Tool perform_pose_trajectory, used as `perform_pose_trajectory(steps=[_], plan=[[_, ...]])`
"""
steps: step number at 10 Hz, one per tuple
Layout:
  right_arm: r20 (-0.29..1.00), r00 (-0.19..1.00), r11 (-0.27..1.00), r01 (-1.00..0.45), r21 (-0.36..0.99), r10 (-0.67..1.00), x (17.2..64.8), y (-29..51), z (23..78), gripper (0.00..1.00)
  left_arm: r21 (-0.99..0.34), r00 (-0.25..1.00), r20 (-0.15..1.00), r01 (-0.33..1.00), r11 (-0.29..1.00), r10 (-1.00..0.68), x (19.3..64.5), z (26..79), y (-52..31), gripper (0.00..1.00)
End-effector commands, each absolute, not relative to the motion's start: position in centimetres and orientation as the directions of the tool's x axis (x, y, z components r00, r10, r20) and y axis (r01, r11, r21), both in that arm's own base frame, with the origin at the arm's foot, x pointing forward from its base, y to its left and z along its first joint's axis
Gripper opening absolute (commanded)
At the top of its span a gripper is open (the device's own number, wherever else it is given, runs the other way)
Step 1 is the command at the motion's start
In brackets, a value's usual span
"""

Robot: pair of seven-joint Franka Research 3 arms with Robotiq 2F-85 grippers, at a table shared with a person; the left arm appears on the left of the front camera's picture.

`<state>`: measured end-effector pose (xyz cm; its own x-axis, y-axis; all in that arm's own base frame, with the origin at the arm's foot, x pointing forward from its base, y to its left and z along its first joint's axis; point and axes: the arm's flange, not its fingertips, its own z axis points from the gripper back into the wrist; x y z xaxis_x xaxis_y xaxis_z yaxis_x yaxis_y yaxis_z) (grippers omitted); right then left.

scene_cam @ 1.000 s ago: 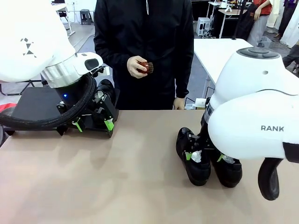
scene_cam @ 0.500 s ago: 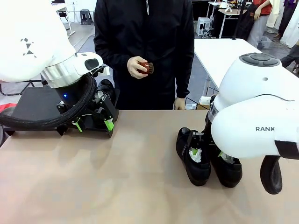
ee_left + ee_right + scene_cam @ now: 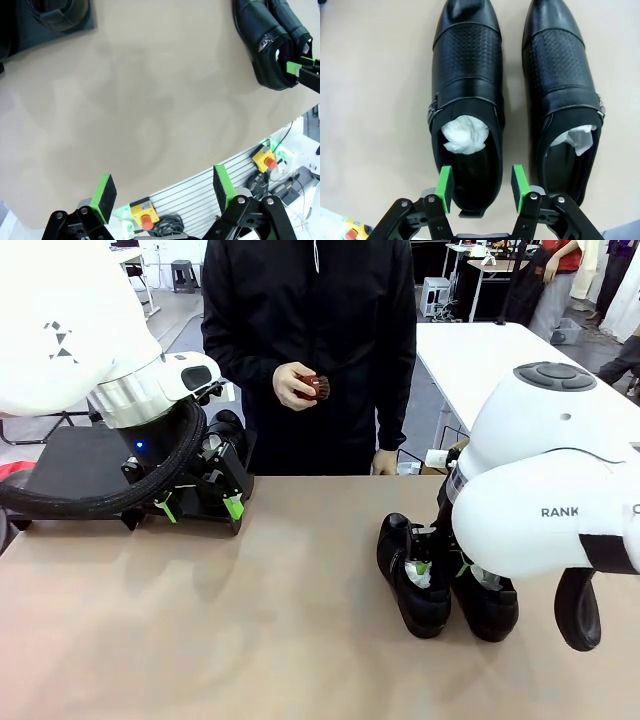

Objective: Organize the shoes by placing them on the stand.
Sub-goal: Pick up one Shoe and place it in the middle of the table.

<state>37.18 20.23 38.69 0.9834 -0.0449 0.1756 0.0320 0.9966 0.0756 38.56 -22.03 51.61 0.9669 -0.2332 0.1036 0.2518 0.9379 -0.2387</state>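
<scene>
Two glossy black shoes (image 3: 415, 590) (image 3: 492, 608) stand side by side on the table's right half, each stuffed with white paper. My right gripper (image 3: 440, 570) has come down over them. In the right wrist view it (image 3: 481, 187) straddles the heel of the left shoe (image 3: 467, 75), jaws partly closed, with a small gap still showing at the right pad (image 3: 518, 186). The second shoe (image 3: 560, 80) lies just to the right. My left gripper (image 3: 200, 508) hangs open and holds nothing in front of the black stand (image 3: 70, 460). In the left wrist view it (image 3: 162, 192) faces bare table, and the pair of shoes (image 3: 265, 40) lies far off.
A person in black stands at the far edge, one hand (image 3: 297, 383) holding a small brown thing, the other hand (image 3: 383, 462) at the table edge. In the left wrist view a dark shoe-like shape (image 3: 55, 15) lies on the stand's corner. Bare tabletop (image 3: 280, 620) spans the middle.
My right gripper's jaws have narrowed around the left shoe's heel and the right arm has shifted slightly. My left arm and the person have stayed still.
</scene>
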Motion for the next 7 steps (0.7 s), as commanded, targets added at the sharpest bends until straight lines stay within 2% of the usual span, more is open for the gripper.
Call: perform_pose_trajectory(steps=[1, 4, 7], plan=[[0.166, 0.986, 0.996, 0.012, 0.086, -0.026, 38.0, 19.4, 37.4, 0.62, -0.240, 0.968, 0.114, 0.246, 0.939, -0.224, 38.5, 51.7, -21.9, 1.00], [0.127, 0.991, 0.997, 0.042, 0.061, -0.050, 38.5, 19.3, 37.2, 0.62, -0.240, 0.968, 0.114, 0.246, 0.939, -0.224, 38.5, 51.7, -21.9, 1.00], [0.109, 0.994, 0.998, 0.007, 0.057, -0.013, 38.7, 20.4, 35.6, 0.62, -0.240, 0.968, 0.114, 0.246, 0.939, -0.224, 38.5, 51.7, -21.9, 1.00]])
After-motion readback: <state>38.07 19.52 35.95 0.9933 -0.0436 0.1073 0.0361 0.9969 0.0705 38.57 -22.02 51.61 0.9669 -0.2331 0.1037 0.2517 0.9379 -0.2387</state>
